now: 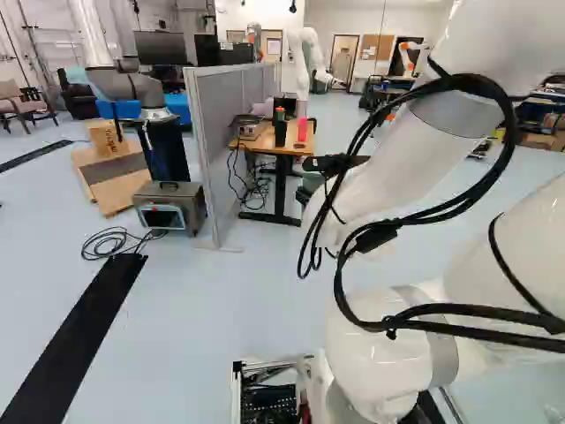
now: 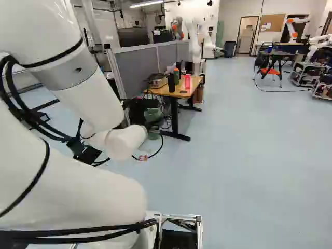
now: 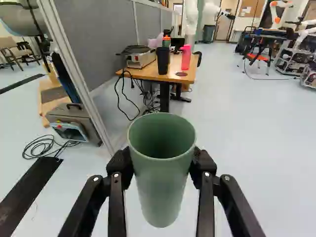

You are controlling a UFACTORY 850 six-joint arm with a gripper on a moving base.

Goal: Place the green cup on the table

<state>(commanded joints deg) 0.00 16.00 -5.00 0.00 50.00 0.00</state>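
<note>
The likeliest trouble is the drive in. The tabletop [image 3: 143,73] stands well ahead, across open floor, so the base probably has to carry the cup [image 3: 161,177] there first. Swinging too near the partition [image 3: 108,44], whose metal-edged end juts out ahead, could clip the claw [image 3: 162,163] or knock the cup. The black cord [image 3: 129,96] droops in loops off the tabletop's front, and could snag the arm [image 2: 98,98] if it reaches in low.

The claw is parted only as far as the cup's width, both fingers pressed to opposite sides of its wall, and the cup hangs between them with its mouth up. Since the cup narrows downward, a weak squeeze or a hard stop might let it slip or tip.

At the tabletop, the black tumbler [image 3: 163,60], the pink bottle [image 3: 186,57] and the boxy metal device [image 3: 140,58] crowd the near end; a wide claw opening could topple one of the tall ones. Letting go half over the edge, or on the rim of the flat dark disc [image 3: 181,74], could leave the cup leaning.

The cup is a plain tapered cylinder, soft green and matte, seemingly plastic. The tabletop looks like smooth pale wood on black legs; the partition is grey, fabric-like panel in a pale metal frame.
</note>
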